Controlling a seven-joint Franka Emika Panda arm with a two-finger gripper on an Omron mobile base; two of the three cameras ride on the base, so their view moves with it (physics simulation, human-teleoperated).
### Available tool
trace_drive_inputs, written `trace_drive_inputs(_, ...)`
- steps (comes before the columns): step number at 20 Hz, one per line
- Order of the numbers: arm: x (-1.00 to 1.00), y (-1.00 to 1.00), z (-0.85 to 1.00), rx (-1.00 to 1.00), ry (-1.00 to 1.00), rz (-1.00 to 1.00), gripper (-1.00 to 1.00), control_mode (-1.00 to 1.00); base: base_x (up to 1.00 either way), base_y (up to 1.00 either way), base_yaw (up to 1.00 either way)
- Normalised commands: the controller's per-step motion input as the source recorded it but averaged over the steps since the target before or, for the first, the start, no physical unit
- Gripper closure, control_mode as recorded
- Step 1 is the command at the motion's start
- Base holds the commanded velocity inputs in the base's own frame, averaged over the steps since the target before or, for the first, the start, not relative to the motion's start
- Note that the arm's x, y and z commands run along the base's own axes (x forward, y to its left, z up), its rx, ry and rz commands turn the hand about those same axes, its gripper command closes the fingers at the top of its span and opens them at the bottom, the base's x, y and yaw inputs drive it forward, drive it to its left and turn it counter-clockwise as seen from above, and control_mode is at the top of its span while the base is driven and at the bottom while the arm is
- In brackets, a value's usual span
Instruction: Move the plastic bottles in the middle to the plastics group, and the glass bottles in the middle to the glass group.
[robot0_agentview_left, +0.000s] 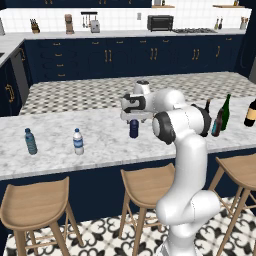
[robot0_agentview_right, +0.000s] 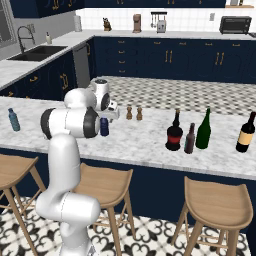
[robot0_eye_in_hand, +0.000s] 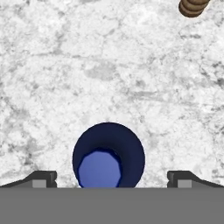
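The navy-blue plastic bottle (robot0_agentview_left: 134, 129) (robot0_agentview_right: 104, 127) stands upright mid-counter. My gripper (robot0_agentview_left: 134, 118) (robot0_agentview_right: 107, 116) (robot0_eye_in_hand: 112, 179) hangs right above it, open. In the hand view its fingertips (robot0_eye_in_hand: 43, 178) stand wide on either side of the bottle (robot0_eye_in_hand: 108, 155), clear of it. Far left stand the plastics group: a teal-tinted water bottle (robot0_agentview_left: 31, 142) (robot0_agentview_right: 13, 120) and a white-labelled one (robot0_agentview_left: 78, 142). To the right are a squat red-labelled bottle (robot0_agentview_right: 174, 133), a slim dark bottle (robot0_agentview_left: 217, 123) (robot0_agentview_right: 190, 138), the green wine bottle (robot0_agentview_left: 226, 112) (robot0_agentview_right: 203, 130) and the cream-labelled dark wine bottle (robot0_agentview_left: 251, 113) (robot0_agentview_right: 245, 132).
Two small brown shakers (robot0_agentview_right: 134, 113) stand behind the navy bottle; one of them (robot0_eye_in_hand: 194, 6) shows at the hand view's top. Wooden stools (robot0_agentview_left: 145, 187) line the marble counter's (robot0_agentview_left: 100, 150) near edge. My arm's elbow (robot0_agentview_left: 182, 124) partly hides the squat bottle in the left base view.
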Motion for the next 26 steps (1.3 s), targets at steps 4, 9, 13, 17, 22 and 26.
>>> trace_drive_inputs(4,0.01,0.00,-0.05,0.00,0.00,0.00,-1.00,-1.00,0.00,0.00,0.00)
trace_drive_inputs(9,0.02,0.00,-0.02,0.00,0.00,0.00,-1.00,-1.00,0.00,0.00,0.00)
trace_drive_inputs(13,0.00,0.00,0.00,0.00,-0.06,0.00,-1.00,-1.00,0.00,0.00,0.00)
trace_drive_inputs(17,-0.08,0.00,-0.01,0.00,-0.13,0.00,-1.00,-1.00,0.00,0.00,0.00)
trace_drive_inputs(22,-0.08,0.04,-0.23,0.00,-0.16,0.00,-1.00,-1.00,0.00,0.00,0.00)
trace_drive_inputs(26,-0.05,0.12,-0.18,0.00,-0.12,0.04,-1.00,-1.00,0.00,0.00,0.00)
